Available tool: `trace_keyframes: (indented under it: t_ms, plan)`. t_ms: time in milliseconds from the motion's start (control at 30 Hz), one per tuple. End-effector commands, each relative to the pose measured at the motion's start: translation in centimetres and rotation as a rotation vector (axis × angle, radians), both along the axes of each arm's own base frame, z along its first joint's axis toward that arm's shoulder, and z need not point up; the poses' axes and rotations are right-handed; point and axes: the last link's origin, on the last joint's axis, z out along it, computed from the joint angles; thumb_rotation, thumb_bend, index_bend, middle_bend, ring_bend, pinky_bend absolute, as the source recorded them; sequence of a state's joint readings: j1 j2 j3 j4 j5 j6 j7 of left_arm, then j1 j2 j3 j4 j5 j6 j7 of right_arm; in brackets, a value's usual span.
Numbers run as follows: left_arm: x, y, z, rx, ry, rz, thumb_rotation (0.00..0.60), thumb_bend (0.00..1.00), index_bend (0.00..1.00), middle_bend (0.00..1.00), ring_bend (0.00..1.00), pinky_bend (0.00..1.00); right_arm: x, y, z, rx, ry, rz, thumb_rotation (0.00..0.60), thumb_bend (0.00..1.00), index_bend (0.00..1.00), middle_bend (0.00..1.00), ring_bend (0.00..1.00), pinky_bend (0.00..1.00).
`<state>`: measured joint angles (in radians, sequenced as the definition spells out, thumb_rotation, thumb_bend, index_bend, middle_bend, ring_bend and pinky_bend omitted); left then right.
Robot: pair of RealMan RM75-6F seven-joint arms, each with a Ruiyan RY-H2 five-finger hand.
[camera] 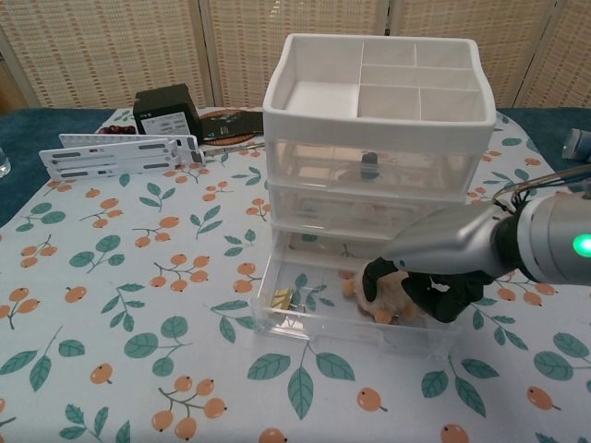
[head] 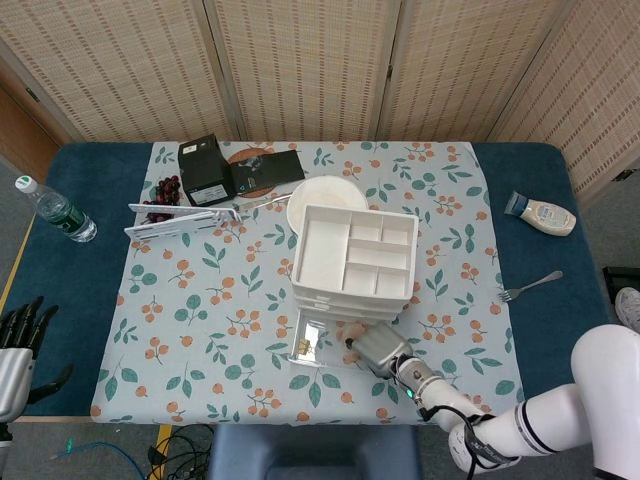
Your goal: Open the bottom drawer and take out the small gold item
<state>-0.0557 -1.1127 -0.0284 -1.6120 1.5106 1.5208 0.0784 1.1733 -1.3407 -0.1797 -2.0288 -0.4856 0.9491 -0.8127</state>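
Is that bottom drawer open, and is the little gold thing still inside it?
Open: the bottom drawer is pulled out in front of the organizer. The small gold item lies in its left end, while the right hand is at the other end.

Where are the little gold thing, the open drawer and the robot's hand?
gold item [camera: 283, 298], chest view, its middle.
bottom drawer [camera: 305, 330], chest view, clear front wall.
right hand [camera: 420, 288], chest view, dark fingers inside the drawer.

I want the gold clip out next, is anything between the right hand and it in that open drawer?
Nothing visible blocks it. The gold clip lies at the left end of the open bottom drawer. The right hand is at the drawer's right end, over a fluffy tan ball, with bare drawer floor between them.
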Motion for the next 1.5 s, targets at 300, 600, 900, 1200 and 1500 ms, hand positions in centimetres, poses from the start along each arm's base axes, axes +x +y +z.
trace_keyframes:
  t_ms: [300,600,900,1200,1500]
  plan:
    - [0.1,0.1,-0.2,-0.006,0.0,-0.006,0.6,0.25,0.09,0.0,0.03,0.07,-1.2,0.7,1.8,-0.008,0.071,-0.029,0.6,1.0,0.2,0.88,1.0,1.0]
    - [0.2,0.0,0.0,0.0,0.0,-0.007,0.6,0.25,0.09,0.0,0.03,0.07,1.0,0.7,1.3,0.011,-0.04,-0.016,0.6,1.0,0.17,0.88,1.0,1.0]
    - [0.1,-0.4,0.4,0.01,0.005,0.003,0.6,0.25,0.09,0.0,0.03,0.07,3.8,-0.1,-1.3,0.054,-0.128,-0.016,0.6,1.0,0.08,0.88,1.0,1.0]
    - [-0.1,-0.6,0.6,0.015,0.007,0.012,0.6,0.25,0.09,0.0,0.03,0.07,4.9,-0.5,-3.0,0.068,-0.151,-0.007,0.6,1.0,0.08,0.88,1.0,1.0]
    - [-0.3,-0.8,0.7,0.016,0.008,0.018,0.6,0.25,0.09,0.0,0.03,0.07,5.4,-0.7,-4.0,0.075,-0.16,0.004,0.6,1.0,0.08,0.88,1.0,1.0]
